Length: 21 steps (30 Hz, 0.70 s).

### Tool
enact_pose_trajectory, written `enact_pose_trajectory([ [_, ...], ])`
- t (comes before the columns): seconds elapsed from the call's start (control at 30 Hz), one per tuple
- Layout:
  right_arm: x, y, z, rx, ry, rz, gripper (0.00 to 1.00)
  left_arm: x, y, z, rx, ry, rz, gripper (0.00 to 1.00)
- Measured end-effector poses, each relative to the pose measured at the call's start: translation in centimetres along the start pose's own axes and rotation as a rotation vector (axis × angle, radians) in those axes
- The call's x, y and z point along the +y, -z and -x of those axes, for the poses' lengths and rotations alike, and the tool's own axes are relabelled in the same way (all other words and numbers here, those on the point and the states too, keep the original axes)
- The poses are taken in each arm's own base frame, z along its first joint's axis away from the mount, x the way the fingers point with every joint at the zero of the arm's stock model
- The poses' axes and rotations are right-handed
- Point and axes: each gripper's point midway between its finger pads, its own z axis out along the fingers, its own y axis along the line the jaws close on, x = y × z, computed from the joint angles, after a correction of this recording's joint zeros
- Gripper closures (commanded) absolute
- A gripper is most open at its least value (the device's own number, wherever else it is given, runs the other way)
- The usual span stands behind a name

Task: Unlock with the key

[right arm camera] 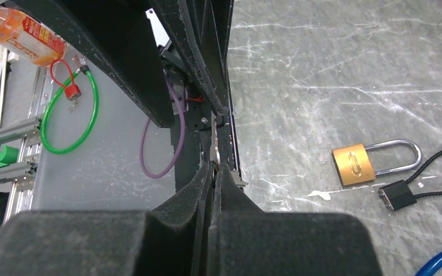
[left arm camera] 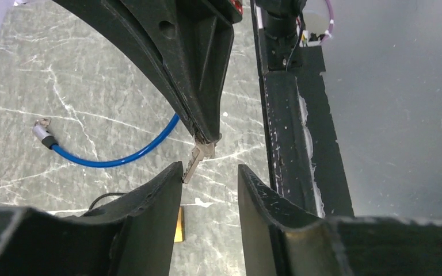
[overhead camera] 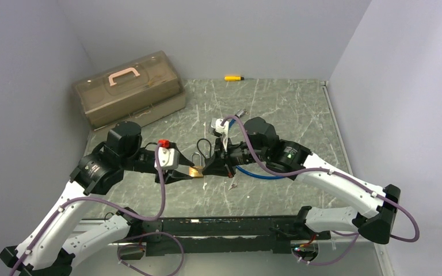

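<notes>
Black left fingers (left arm camera: 155, 201) half open, empty, flanking small silver metal key (left arm camera: 195, 160) pinched tight in black right fingers (left arm camera: 195, 69), likely for handover. Brass padlock (right arm camera: 354, 165) lying loose on grey marbled counter (right arm camera: 334, 69).

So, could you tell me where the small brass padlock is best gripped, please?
Probably across the side edges of the brass padlock body, jaws coming down from above: it lies flat on the grey table, leaving the end opposite its silver shackle free.

Padlock (overhead camera: 195, 171) on table (overhead camera: 288, 109), cable (overhead camera: 259, 174) to its right, case (overhead camera: 128, 89) at back left
</notes>
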Motion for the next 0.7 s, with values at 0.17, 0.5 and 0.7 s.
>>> enact_pose_trajectory([
  [0.17,0.1,0.4,0.5,-0.018,0.016,-0.010,1.00,0.0,-0.1,0.9,-0.033,0.049,0.001,0.55],
  [0.5,0.1,0.6,0.9,-0.035,0.029,-0.023,1.00,0.2,-0.4,1.8,-0.061,0.105,-0.001,0.62],
  [0.7,0.2,0.4,1.0,-0.041,0.041,-0.028,1.00,0.5,-0.4,1.9,-0.064,0.108,0.006,0.72],
])
